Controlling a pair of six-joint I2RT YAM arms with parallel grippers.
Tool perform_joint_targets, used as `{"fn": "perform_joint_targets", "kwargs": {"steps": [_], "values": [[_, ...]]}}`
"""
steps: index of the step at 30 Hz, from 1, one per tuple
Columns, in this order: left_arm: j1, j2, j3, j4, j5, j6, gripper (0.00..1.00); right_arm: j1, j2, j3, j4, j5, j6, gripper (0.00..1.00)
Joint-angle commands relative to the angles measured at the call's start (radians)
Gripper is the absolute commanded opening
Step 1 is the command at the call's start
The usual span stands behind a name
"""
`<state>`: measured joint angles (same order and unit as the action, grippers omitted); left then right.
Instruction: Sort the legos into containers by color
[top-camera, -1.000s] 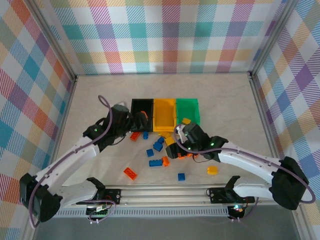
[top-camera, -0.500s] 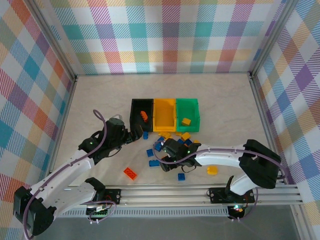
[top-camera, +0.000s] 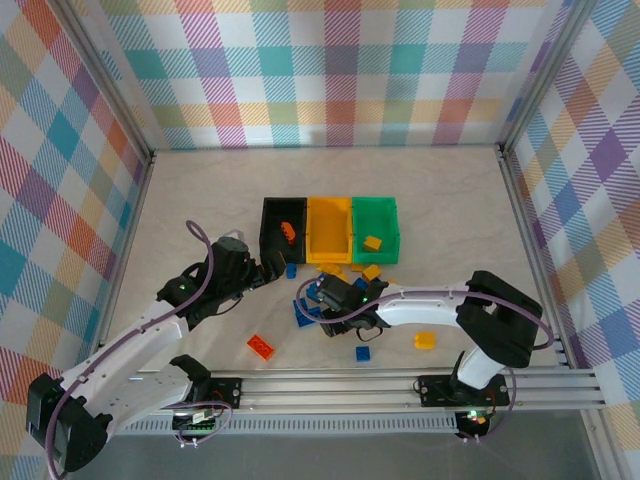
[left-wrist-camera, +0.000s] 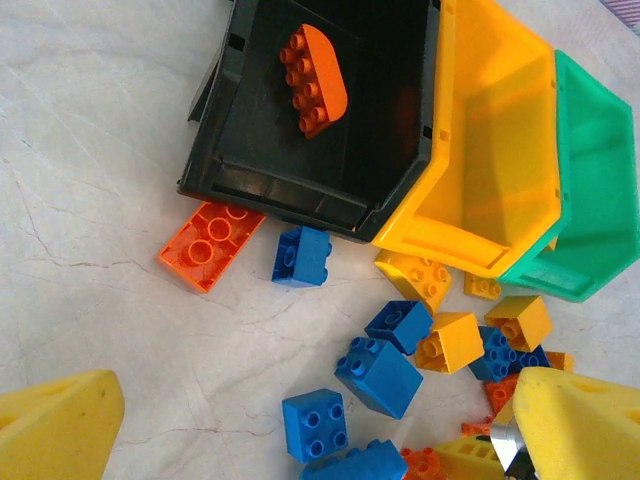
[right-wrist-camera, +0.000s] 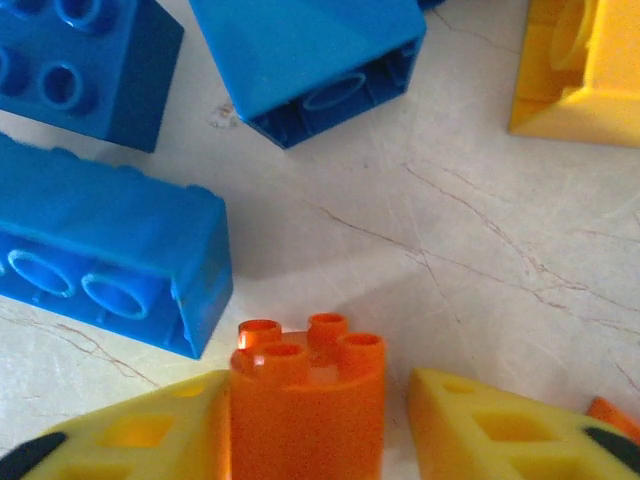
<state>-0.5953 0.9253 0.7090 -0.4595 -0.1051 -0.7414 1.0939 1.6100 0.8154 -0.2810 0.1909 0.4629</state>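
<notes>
Right gripper (right-wrist-camera: 318, 395): jaws narrowed around 1 orange brick (right-wrist-camera: 305, 430) standing studs-up on the table (right-wrist-camera: 480, 250). 1 finger (right-wrist-camera: 150, 440) touches it and the other sits just apart, so there is no firm pinch.
Left gripper (left-wrist-camera: 320, 420): fingers spread wide and empty, hovering near the black bin (left-wrist-camera: 270, 190), probably free to pick.
Black bin: leftmost of 3, holds 1 curved orange brick (left-wrist-camera: 313, 78), so orange likely goes there.
Loose legos (left-wrist-camera: 380, 375): blue, yellow and orange, scattered just near of the bins.

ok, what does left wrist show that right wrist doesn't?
Left wrist: the black bin holding a curved orange brick, joined to the yellow bin and green bin. Right wrist: a close-up of an upright orange brick inside the right gripper, jaws not yet closed on it. Both: blue bricks and yellow bricks loose on the marbled table.
</notes>
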Motion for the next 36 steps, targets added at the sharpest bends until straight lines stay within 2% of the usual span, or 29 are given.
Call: {"fn": "perform_joint_targets", "kwargs": {"steps": [1, 4, 7, 12, 16, 19, 22, 29, 36], "values": [[-0.009, -0.013, -0.006, 0.015, -0.011, -0.006, 1.0, 0.006, -0.002, 0.011, -0.012, 0.016, 0.01, 0.42], [-0.009, -0.013, 0.001, 0.01, -0.014, -0.004, 1.0, 0.005, -0.051, -0.005, 0.01, 0.019, -0.002, 0.34], [-0.009, -0.014, 0.008, 0.002, -0.023, -0.003, 1.0, 0.0, -0.131, 0.004, -0.009, 0.053, -0.027, 0.3], [-0.008, -0.02, 0.007, -0.004, -0.032, -0.001, 1.0, -0.068, -0.254, 0.052, -0.062, 0.043, -0.078, 0.3], [-0.008, -0.019, 0.005, -0.002, -0.022, 0.0, 1.0, -0.085, -0.259, 0.067, -0.063, -0.006, -0.083, 0.29], [-0.007, -0.024, 0.01, -0.017, -0.04, 0.005, 1.0, -0.086, -0.19, 0.119, -0.046, -0.037, -0.105, 0.27], [-0.006, -0.048, 0.009, -0.02, -0.051, -0.003, 1.0, -0.089, -0.104, 0.244, -0.045, -0.035, -0.158, 0.27], [-0.003, -0.143, -0.016, -0.086, -0.098, -0.018, 1.0, -0.185, 0.174, 0.577, -0.049, -0.118, -0.188, 0.28], [0.007, -0.257, -0.025, -0.178, -0.147, -0.025, 1.0, -0.247, 0.431, 0.852, -0.087, -0.186, -0.156, 0.32]]}}
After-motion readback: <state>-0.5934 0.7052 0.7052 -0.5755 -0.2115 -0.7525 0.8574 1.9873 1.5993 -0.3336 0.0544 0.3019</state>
